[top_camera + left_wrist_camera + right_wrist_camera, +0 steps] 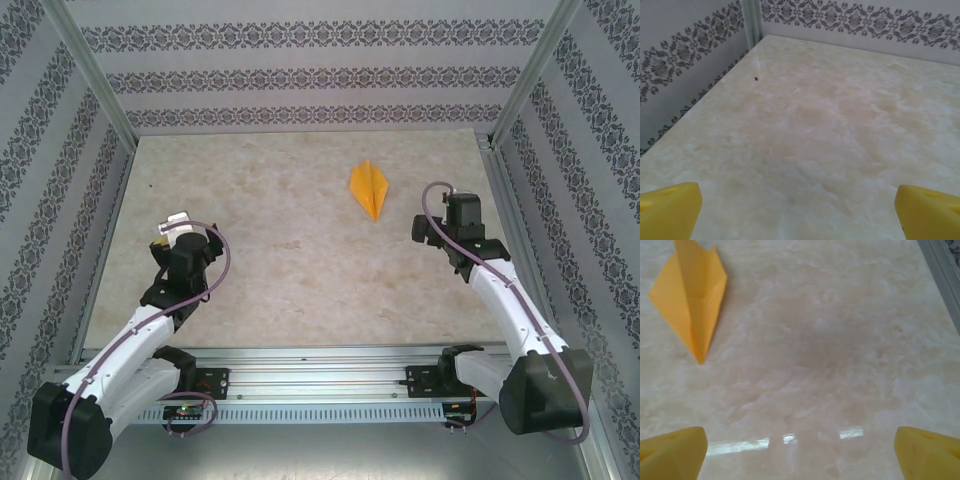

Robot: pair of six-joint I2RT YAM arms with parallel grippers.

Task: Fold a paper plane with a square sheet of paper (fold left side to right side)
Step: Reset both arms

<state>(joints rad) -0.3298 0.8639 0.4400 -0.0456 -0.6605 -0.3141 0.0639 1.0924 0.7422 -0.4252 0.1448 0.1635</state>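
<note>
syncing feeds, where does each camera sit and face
top external: above and behind, looking down on table and paper plane; both arms show.
left wrist: on the left arm, faces table and left wall; left jaws open below.
right wrist: on the right arm, faces the plane; right jaws open below.
shared: plane, in top and right wrist.

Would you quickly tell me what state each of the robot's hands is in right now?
Left hand: open, holding nothing.
Right hand: open, holding nothing; the pointed orange-yellow paper plane lies free, ahead of it.
</note>
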